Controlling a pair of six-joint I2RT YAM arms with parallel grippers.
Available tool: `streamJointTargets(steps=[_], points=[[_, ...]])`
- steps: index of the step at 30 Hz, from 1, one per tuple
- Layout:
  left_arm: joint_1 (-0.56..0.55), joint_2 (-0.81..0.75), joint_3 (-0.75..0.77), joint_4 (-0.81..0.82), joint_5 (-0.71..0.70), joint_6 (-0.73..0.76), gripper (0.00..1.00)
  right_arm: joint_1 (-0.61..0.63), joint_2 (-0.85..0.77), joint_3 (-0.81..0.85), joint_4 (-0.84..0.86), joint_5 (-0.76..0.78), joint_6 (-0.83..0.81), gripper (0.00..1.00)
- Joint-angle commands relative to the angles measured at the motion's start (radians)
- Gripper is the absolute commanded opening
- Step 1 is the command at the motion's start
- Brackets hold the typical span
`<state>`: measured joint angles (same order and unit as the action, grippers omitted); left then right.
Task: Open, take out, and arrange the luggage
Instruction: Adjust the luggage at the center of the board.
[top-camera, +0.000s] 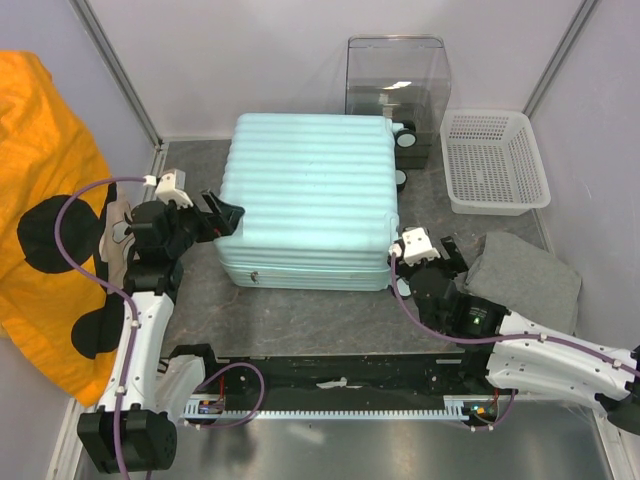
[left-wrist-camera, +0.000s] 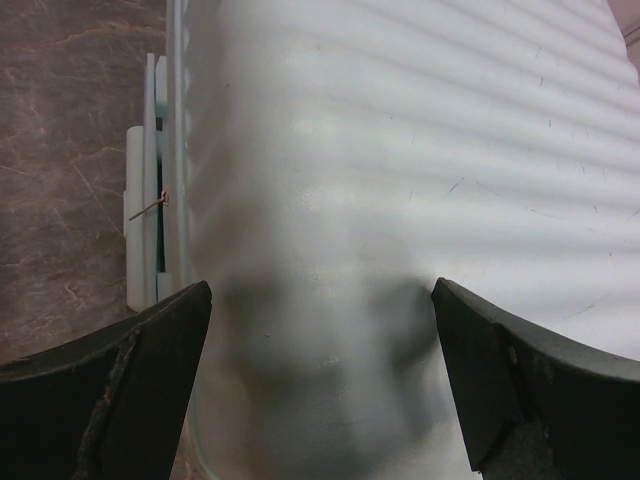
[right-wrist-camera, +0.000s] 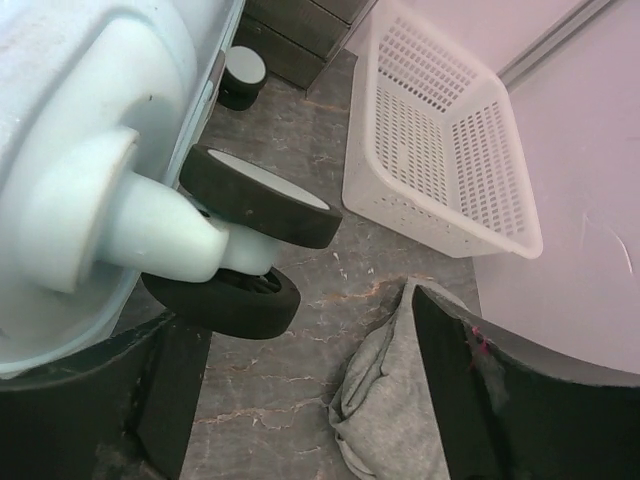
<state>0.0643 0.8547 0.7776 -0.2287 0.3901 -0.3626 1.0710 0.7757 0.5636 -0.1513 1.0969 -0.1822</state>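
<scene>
The mint ribbed suitcase (top-camera: 308, 200) lies flat and closed in the middle of the table. My left gripper (top-camera: 228, 218) is open at its left side; in the left wrist view the gripper (left-wrist-camera: 320, 375) hovers close over the ribbed shell (left-wrist-camera: 400, 150), near the zipper edge (left-wrist-camera: 160, 215). My right gripper (top-camera: 425, 262) is open at the suitcase's near right corner. In the right wrist view the gripper (right-wrist-camera: 300, 385) sits just below a black spinner wheel (right-wrist-camera: 255, 200) on its mint housing (right-wrist-camera: 90, 210), empty.
A folded grey cloth (top-camera: 525, 277) lies right of my right gripper, also in the right wrist view (right-wrist-camera: 400, 410). A white mesh basket (top-camera: 494, 160) stands at the back right, a clear plastic box (top-camera: 397, 85) behind the suitcase. Orange fabric (top-camera: 40, 200) hangs left.
</scene>
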Motion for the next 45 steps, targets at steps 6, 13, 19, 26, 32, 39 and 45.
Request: streamJointTargets(steps=[6,13,19,26,32,39,45], points=[[0.003,-0.026,-0.043,0.069,0.099,-0.053,0.99,-0.013,-0.082,0.107,0.208,-0.123,0.029,0.96],[0.002,-0.023,-0.057,0.083,0.139,-0.055,0.91,-0.013,-0.081,0.131,0.202,-0.238,0.023,0.96],[0.002,-0.028,-0.069,0.081,0.184,-0.042,0.86,-0.013,-0.148,0.177,0.216,-0.354,0.038,0.98],[0.005,-0.057,0.055,0.005,-0.046,0.013,0.95,-0.016,0.036,0.375,0.153,-0.234,0.095,0.98],[0.017,0.11,0.236,0.057,-0.039,-0.05,0.98,-0.268,0.249,0.544,-0.002,-0.549,0.246,0.98],[0.019,0.342,0.35,0.195,0.033,-0.134,0.98,-0.597,0.404,0.596,0.024,-1.027,0.447,0.98],[0.015,0.397,0.289,0.285,0.096,-0.186,0.98,-0.802,0.467,0.515,0.206,-1.348,0.602,0.98]])
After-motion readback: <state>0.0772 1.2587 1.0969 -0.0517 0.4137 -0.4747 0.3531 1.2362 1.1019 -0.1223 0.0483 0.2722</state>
